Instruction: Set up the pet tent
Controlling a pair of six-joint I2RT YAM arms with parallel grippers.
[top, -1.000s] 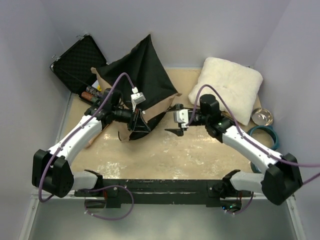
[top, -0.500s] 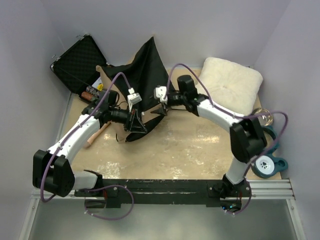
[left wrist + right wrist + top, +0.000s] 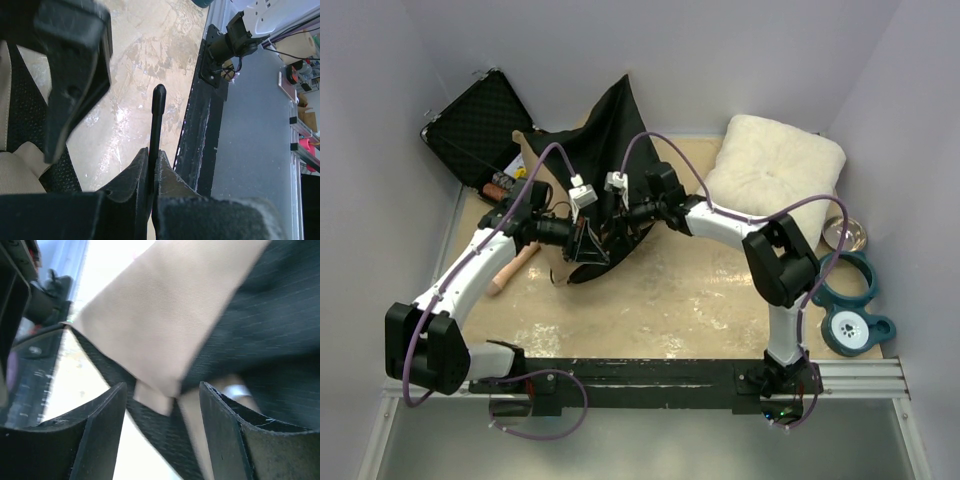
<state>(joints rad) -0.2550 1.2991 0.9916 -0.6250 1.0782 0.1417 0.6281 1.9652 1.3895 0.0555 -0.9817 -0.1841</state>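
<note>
Top view: left gripper (image 3: 584, 246) and right gripper (image 3: 620, 222) meet at the tent (image 3: 605, 150), heaped black side up just beyond them. Left wrist: fingers pressed together, pinching a thin black pole (image 3: 157, 115) that pokes past the tips. Right wrist: fingers spread, the tent's tan corner between them.

site: lab | cue: walled table (image 3: 700, 300), arm rail (image 3: 650, 372) (bench clutter (image 3: 300, 85) beyond)

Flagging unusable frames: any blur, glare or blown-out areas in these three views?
Top external: sharp, evenly lit, mild sheen on the table. Left wrist: the pole is crisp, a dark shape upper left is blurred. Right wrist: the pet tent fills the view, soft; upper left corner blown out.
</note>
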